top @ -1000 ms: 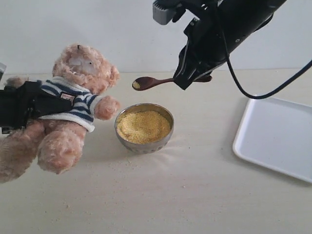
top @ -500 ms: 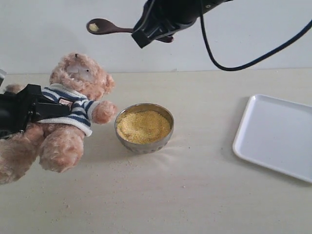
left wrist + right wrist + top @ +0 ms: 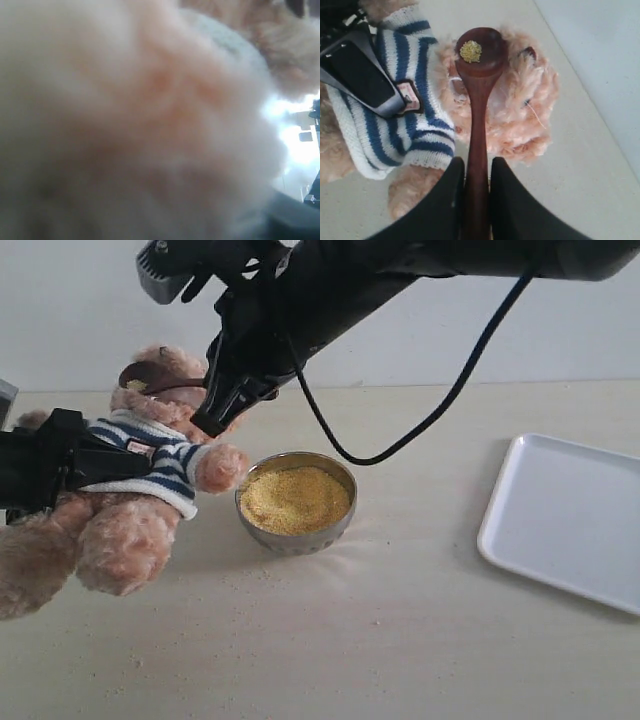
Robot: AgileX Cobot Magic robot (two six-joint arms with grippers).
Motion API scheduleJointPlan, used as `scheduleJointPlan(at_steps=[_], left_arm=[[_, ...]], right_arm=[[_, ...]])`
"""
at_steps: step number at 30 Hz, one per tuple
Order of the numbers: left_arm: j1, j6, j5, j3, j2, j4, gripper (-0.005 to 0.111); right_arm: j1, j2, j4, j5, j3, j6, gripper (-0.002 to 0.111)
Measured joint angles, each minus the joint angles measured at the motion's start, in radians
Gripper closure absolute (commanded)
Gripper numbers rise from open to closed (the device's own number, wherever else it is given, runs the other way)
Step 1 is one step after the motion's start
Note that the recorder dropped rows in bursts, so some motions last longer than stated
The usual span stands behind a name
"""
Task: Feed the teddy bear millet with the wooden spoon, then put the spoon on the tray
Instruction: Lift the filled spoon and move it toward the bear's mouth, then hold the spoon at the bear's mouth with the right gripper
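The teddy bear (image 3: 150, 470) leans back at the left, clear of the table, with my left gripper (image 3: 118, 462) shut on its striped torso. In the left wrist view mostly blurred fur (image 3: 140, 120) shows and the jaws are hidden. My right gripper (image 3: 477, 167) is shut on the handle of the wooden spoon (image 3: 479, 100). The spoon's bowl (image 3: 143, 378) rests at the bear's face (image 3: 520, 100) and carries a small heap of millet (image 3: 470, 51). More millet (image 3: 295, 498) fills the metal bowl (image 3: 296, 535) beside the bear's paw. The tray (image 3: 565, 520) lies at the right.
The right arm and its black cable (image 3: 440, 410) reach across above the bowl from the upper right. Scattered grains (image 3: 250, 575) lie on the table around the bowl. A pale wall stands behind the table.
The right gripper carried the spoon from above the bowl, up and left, then down to the bear's face. The bear and the left gripper shifted only slightly.
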Motion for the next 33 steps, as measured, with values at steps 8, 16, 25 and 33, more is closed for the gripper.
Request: scheduleJointPlan(at_steps=[8, 16, 25, 33], left_arm=[[0.0, 0.0, 0.004, 0.0, 0.0, 0.0, 0.102], [0.0, 0.0, 0.006, 0.0, 0.0, 0.0, 0.102], [0.0, 0.0, 0.006, 0.0, 0.0, 0.0, 0.102], [0.0, 0.0, 0.006, 0.0, 0.0, 0.0, 0.102]], right_arm=[[0.105, 0.004, -0.529, 0.01, -0.002, 0.187, 0.109], [0.198, 0.004, -0.937, 0.059, -0.002, 0.383, 0.109], [0.208, 0.004, -1.007, 0.112, -0.003, 0.431, 0.109], [0.208, -0.007, -1.02, 0.129, -0.003, 0.448, 0.109]])
